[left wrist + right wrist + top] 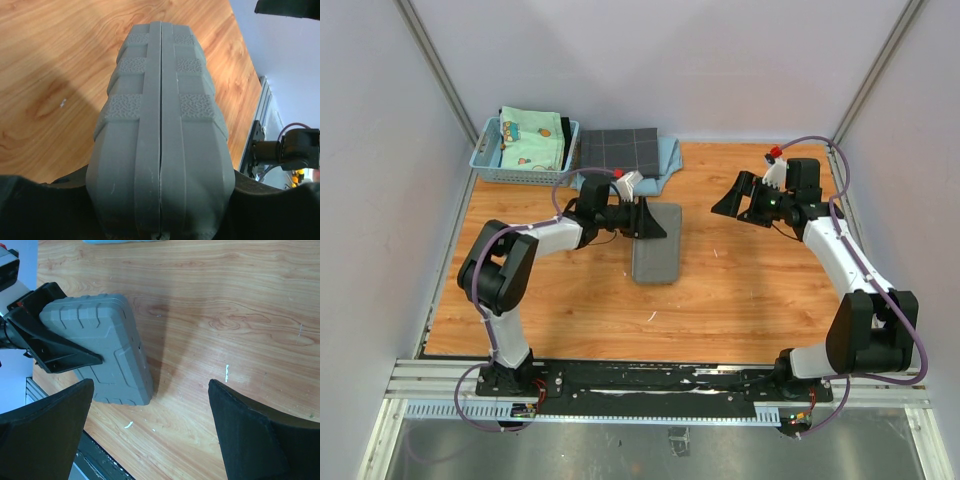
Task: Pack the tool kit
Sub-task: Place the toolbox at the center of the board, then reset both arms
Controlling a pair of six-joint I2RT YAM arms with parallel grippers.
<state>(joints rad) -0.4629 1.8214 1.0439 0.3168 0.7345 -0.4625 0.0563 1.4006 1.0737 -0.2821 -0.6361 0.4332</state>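
Your left gripper (650, 220) pinches the shut grey case (657, 258) across its thickness at the far end, holding that end raised over mid-table (740, 290). Your right gripper (745, 200) hangs spread wide, well apart from the case, free to help.

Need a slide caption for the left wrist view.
Left tool grips the closed grey case, seam facing the camera, wooden table behind.

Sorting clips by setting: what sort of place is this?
Probably a robot lab test cell: left arm and right arm bolted to a metal rail, a wooden table walled by plain white panels, props like the grey case and blue basket.
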